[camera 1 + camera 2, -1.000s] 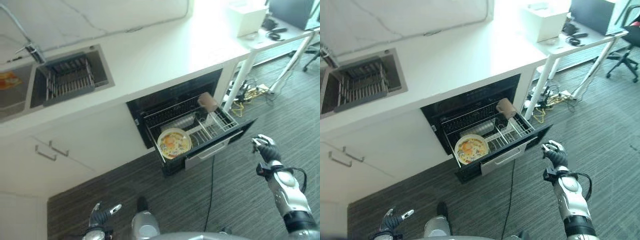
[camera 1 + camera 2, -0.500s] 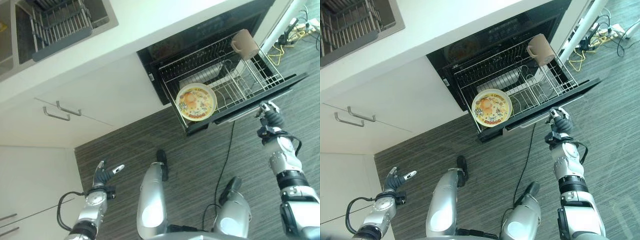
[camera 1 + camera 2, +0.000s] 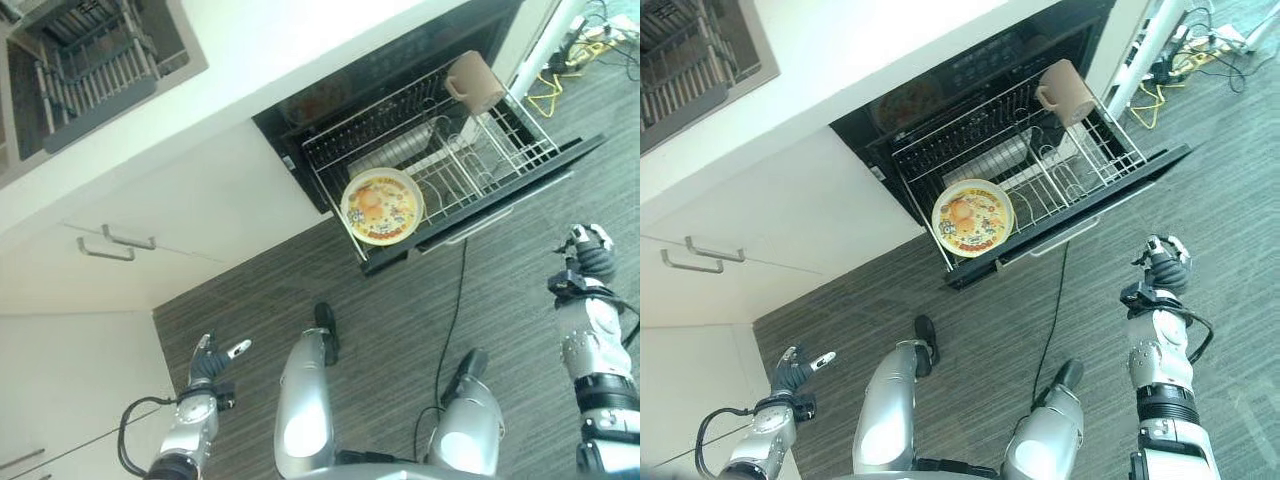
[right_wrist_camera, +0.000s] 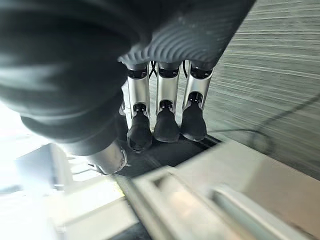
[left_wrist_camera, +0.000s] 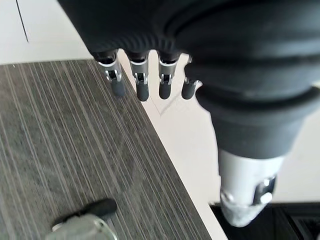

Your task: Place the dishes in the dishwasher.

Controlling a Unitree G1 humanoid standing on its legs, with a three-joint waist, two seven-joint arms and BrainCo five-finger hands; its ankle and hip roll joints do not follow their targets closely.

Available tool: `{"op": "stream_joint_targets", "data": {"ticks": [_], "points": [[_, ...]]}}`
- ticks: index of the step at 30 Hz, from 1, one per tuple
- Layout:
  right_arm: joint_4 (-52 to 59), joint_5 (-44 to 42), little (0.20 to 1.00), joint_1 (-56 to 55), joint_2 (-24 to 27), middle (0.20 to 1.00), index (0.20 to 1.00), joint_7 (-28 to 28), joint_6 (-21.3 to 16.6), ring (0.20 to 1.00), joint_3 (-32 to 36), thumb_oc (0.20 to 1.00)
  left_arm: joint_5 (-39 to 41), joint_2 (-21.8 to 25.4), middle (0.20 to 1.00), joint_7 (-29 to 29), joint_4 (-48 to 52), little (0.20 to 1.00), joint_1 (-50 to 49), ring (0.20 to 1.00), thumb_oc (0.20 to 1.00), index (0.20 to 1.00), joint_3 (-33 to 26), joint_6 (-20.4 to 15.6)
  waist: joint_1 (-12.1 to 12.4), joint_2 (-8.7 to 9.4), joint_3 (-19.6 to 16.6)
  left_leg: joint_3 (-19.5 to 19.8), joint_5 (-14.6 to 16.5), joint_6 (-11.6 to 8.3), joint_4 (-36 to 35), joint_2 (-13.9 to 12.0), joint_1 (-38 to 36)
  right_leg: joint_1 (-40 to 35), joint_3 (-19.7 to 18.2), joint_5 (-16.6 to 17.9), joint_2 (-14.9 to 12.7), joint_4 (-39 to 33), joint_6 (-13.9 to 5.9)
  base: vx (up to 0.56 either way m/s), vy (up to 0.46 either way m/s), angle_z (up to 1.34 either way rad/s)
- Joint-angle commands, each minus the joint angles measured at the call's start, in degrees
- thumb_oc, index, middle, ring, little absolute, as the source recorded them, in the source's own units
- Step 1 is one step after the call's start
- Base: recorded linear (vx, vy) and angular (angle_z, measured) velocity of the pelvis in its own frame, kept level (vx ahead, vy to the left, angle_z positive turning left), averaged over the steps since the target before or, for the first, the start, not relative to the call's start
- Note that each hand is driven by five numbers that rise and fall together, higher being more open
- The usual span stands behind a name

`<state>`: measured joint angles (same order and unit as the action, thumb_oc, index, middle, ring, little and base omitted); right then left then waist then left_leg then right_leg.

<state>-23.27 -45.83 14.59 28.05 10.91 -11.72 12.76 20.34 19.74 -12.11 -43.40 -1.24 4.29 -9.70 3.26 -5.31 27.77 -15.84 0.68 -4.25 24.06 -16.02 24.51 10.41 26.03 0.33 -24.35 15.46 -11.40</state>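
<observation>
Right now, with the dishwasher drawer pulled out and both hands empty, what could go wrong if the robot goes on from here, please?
1. The open drawer juts out near the right hand; a careless swing could hit it.
2. The mug sits tilted at the rack's rear corner, and a hard push on the drawer might topple it.
3. The plate leans at the rack's front edge and could slide out.

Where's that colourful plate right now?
The plate sits in the pulled-out dishwasher rack, at its front corner on the robot's left, below the counter; a brown mug stands at the rack's far right corner.
</observation>
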Motion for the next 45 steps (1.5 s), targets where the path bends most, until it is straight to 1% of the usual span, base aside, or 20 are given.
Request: {"op": "stream_joint_targets", "data": {"ticks": [1, 5, 9, 12, 19, 20, 24, 29, 30, 31, 34, 35, 37, 38, 39, 40, 41, 42, 43, 45], "points": [[-1.87, -1.14, 0.200, 0.32, 1.84, 0.200, 0.200, 0.26, -3.69, 0.200, 2.78, 0.200, 1.55, 1.90, 1.000, -0.58, -1.33, 1.000, -2.39, 1.000, 1.000, 1.000, -1.22, -2.60, 1.06, 1.92, -3.84, -0.10, -3.55, -6.49, -7.22, -1.99, -4.25, 1.55, -0.76, -2.76, -1.02, 3.68, 1.23, -0.02, -0.027, -0.17], [-5.48, -2.91, 0.200, -0.21, 1.30, 0.200, 0.200, -1.44, -3.17, 0.200, 2.91, 0.200, 1.57, 2.35, 1.000, -0.22, -1.67, 1.000, -1.83, 1.000, 1.000, 1.000, -1.30, -2.92, 1.24, 2.18, -4.04, -0.05, -3.54, -6.68, -7.21, -2.10, -4.56, 0.96, -0.42, -2.81, -0.87, 3.38, 1.14, 0.00, -0.033, -0.02], [-12.23, -5.25, 0.200, 1.24, 1.26, 0.200, 0.200, -6.61, -0.17, 0.200, 0.70, 0.200, 1.29, 3.18, 1.000, -0.56, -1.23, 1.000, -0.99, 1.000, 1.000, 1.000, -0.91, -1.96, 2.09, 2.01, -4.06, 0.99, -2.95, -6.58, -6.00, -1.77, -4.09, 1.37, -0.54, -3.35, -1.31, 4.82, 1.20, 0.02, -0.043, 0.04], [-16.99, -7.76, 0.200, 4.45, 2.06, 0.200, 0.200, -10.24, 2.36, 0.200, -1.76, 0.200, 0.87, 4.09, 1.000, -0.27, -1.00, 1.000, -0.85, 1.000, 1.000, 1.000, -0.23, -1.38, 3.37, 1.17, -4.12, 1.98, -3.06, -6.69, -5.72, -1.20, -3.44, 1.79, -0.01, -3.65, -1.92, 5.81, 1.21, 0.04, -0.031, 0.09], [-21.70, -6.74, 0.200, 10.36, 3.53, 0.200, 0.200, -12.29, 4.99, 0.200, -4.97, 0.200, 0.81, 4.23, 1.000, -0.36, -0.62, 1.000, -1.32, 1.000, 1.000, 1.000, 1.13, -1.60, 5.03, -0.48, -3.71, 2.92, -2.82, -6.39, -5.02, 0.06, -2.24, 3.75, 0.30, -3.91, -4.05, 8.59, 1.22, 0.02, 0.029, 0.17], [-22.52, -7.18, 0.200, 12.02, 4.25, 0.200, 0.200, -13.03, 6.78, 0.200, -5.70, 0.200, 0.77, 4.25, 1.000, -0.18, -0.34, 1.000, -1.72, 1.000, 1.000, 1.000, 1.34, -1.63, 5.45, -0.81, -3.58, 3.31, -1.49, -6.99, -4.36, 0.22, -2.42, 4.05, -0.22, -5.07, -4.92, 10.15, 0.54, 0.09, 0.064, 0.21], [-24.52, -6.76, 0.200, 14.22, 4.95, 0.200, 0.200, -14.63, 8.71, 0.200, -6.93, 0.200, 0.77, 4.15, 1.000, 0.37, -0.51, 1.000, -2.37, 1.000, 1.000, 1.000, 1.50, -2.27, 5.99, -1.42, -3.38, 3.24, -1.48, -6.95, -4.06, 0.51, -2.22, 4.53, -0.08, -5.26, -6.01, 11.32, 0.52, 0.04, 0.058, 0.12], [-30.47, -8.45, 0.200, 18.38, 6.72, 0.200, 0.200, -18.32, 13.51, 0.200, -7.46, 0.200, 0.69, 4.12, 1.000, 1.12, -0.61, 1.000, -2.79, 1.000, 1.000, 1.000, 2.03, -2.92, 7.02, -2.52, -3.17, 3.70, -0.65, -6.86, -2.27, 0.76, -1.51, 5.95, -0.55, -6.43, -8.37, 15.03, 0.68, 0.06, 0.073, 0.10], [-34.90, -12.89, 0.200, 20.07, 7.33, 0.200, 0.200, -19.85, 17.02, 0.200, -6.37, 0.200, 1.06, 4.26, 1.000, 1.65, -0.01, 1.000, -3.10, 1.000, 1.000, 1.000, 2.58, -2.45, 7.45, -3.49, -3.07, 3.73, -0.29, -6.83, -1.69, 1.13, -1.38, 6.57, -0.90, -7.13, -9.67, 16.91, 0.62, 0.14, 0.157, 0.15], [-38.02, -16.37, 0.200, 20.49, 7.17, 0.200, 0.200, -21.34, 18.78, 0.200, -5.43, 0.200, 1.18, 3.93, 1.000, 1.58, 0.22, 1.000, -3.45, 1.000, 1.000, 1.000, 3.26, -2.28, 7.75, -4.46, -2.79, 3.74, -0.11, -6.66, -1.28, 1.45, -1.38, 7.04, -1.41, -7.71, -10.83, 18.63, 0.72, 0.12, 0.135, 0.18], [-39.25, -15.80, 0.200, 20.91, 7.15, 0.200, 0.200, -21.29, 18.99, 0.200, -5.17, 0.200, 1.10, 4.02, 1.000, 1.50, 0.36, 1.000, -3.56, 1.000, 1.000, 1.000, 3.61, -1.98, 7.90, -4.98, -2.61, 3.44, -0.27, -6.70, -1.43, 1.39, -1.67, 7.27, -1.42, -7.60, -11.85, 19.42, 0.65, 0.03, 0.013, 0.12], [-39.71, -12.89, 0.200, 21.45, 7.57, 0.200, 0.200, -21.76, 18.77, 0.200, -5.57, 0.200, 1.88, 4.21, 1.000, 1.40, 1.57, 1.000, -3.94, 1.000, 1.000, 1.000, 4.02, -1.97, 7.81, -5.86, -2.47, 3.04, -0.39, -6.65, -2.10, 1.50, -2.67, 7.55, -1.70, -7.95, -12.77, 20.60, 0.39, 0.00, 0.000, 0.00], [-38.69, -9.59, 0.200, 21.09, 8.10, 0.200, 0.200, -21.96, 17.96, 0.200, -6.25, 0.200, 0.54, 4.37, 1.000, 2.69, 3.01, 1.000, -4.99, 1.000, 1.000, 1.000, 3.83, -2.23, 7.20, -6.16, -2.50, 2.15, 0.50, -6.53, -0.75, 0.83, -3.88, 7.03, -2.07, -8.11, -13.53, 20.58, 0.19, 0.09, -0.041, 0.09], [-37.68, -8.50, 0.200, 21.31, 8.96, 0.200, 0.200, -21.28, 17.02, 0.200, -7.20, 0.200, -1.82, 4.63, 1.000, 3.24, 3.44, 1.000, -5.68, 1.000, 1.000, 1.000, 5.06, -2.87, 7.15, -6.32, -2.14, 5.28, -0.17, -7.83, 1.36, 0.90, -1.80, 6.45, -3.68, -8.65, -12.03, 19.69, 0.29, 0.14, -0.043, 0.19], [-36.90, -8.03, 0.200, 21.90, 9.50, 0.200, 0.200, -20.44, 16.42, 0.200, -8.10, 0.200, -2.83, 4.40, 1.000, 2.54, 3.23, 1.000, -5.77, 1.000, 1.000, 1.000, 6.52, -3.35, 7.36, -6.97, -2.15, 8.14, -2.26, -8.87, 0.63, 1.55, 0.30, 6.14, -4.31, -9.25, -10.92, 19.51, 0.40, 0.09, 0.102, 0.26], [-36.73, -6.99, 0.200, 24.59, 10.76, 0.200, 0.200, -19.09, 16.04, 0.200, -10.12, 0.200, -3.14, 3.48, 1.000, 1.75, 1.99, 1.000, -5.64, 1.000, 1.000, 1.000, 7.82, -4.53, 8.04, -7.80, -2.33, 8.90, -5.00, -8.77, -4.82, 1.65, 0.43, 7.08, -4.33, -10.03, -11.45, 20.61, 0.63, 0.14, 0.203, 0.38], [-36.75, -5.32, 0.200, 26.05, 9.23, 0.200, 0.200, -17.24, 14.93, 0.200, -12.18, 0.200, -4.34, 2.32, 1.000, 1.40, -0.78, 1.000, -5.70, 1.000, 1.000, 1.000, 7.88, -6.01, 8.60, -7.18, -3.00, 9.81, -6.12, -7.24, -8.38, 2.38, -0.30, 8.72, -6.13, -9.52, -11.47, 21.40, 0.48, 0.20, 0.245, 0.30], [-35.52, -3.63, 0.200, 26.29, 8.42, 0.200, 0.200, -15.95, 14.65, 0.200, -13.14, 0.200, -4.47, 2.66, 1.000, 1.12, -1.05, 1.000, -5.68, 1.000, 1.000, 1.000, 7.92, -5.70, 8.46, -6.53, -3.08, 8.21, -5.78, -6.58, -8.42, 2.66, -1.09, 9.00, -6.39, -9.77, -12.04, 22.91, 0.73, 0.26, 0.168, 0.01], [-32.97, -3.88, 0.200, 26.08, 8.79, 0.200, 0.200, -14.72, 15.10, 0.200, -13.76, 0.200, -3.54, 3.47, 1.000, 0.92, -0.43, 1.000, -5.75, 1.000, 1.000, 1.000, 8.43, -5.25, 8.36, -6.24, -2.51, 6.91, -5.46, -6.87, -7.47, 3.35, -1.75, 8.43, -6.26, -10.65, -12.76, 24.45, 0.65, 0.21, 0.110, -0.23], [-33.02, -3.65, 0.200, 27.30, 11.83, 0.200, 0.200, -17.34, 15.39, 0.200, -12.57, 0.200, -1.80, 5.76, 1.000, 2.69, 1.89, 1.000, -5.28, 1.000, 1.000, 1.000, 7.84, -4.27, 9.60, -6.42, -1.31, 5.87, -6.03, -7.50, -7.08, 3.78, -1.25, 6.73, -4.53, -9.86, -14.23, 23.68, 0.51, 0.13, 0.028, -0.05]]}}
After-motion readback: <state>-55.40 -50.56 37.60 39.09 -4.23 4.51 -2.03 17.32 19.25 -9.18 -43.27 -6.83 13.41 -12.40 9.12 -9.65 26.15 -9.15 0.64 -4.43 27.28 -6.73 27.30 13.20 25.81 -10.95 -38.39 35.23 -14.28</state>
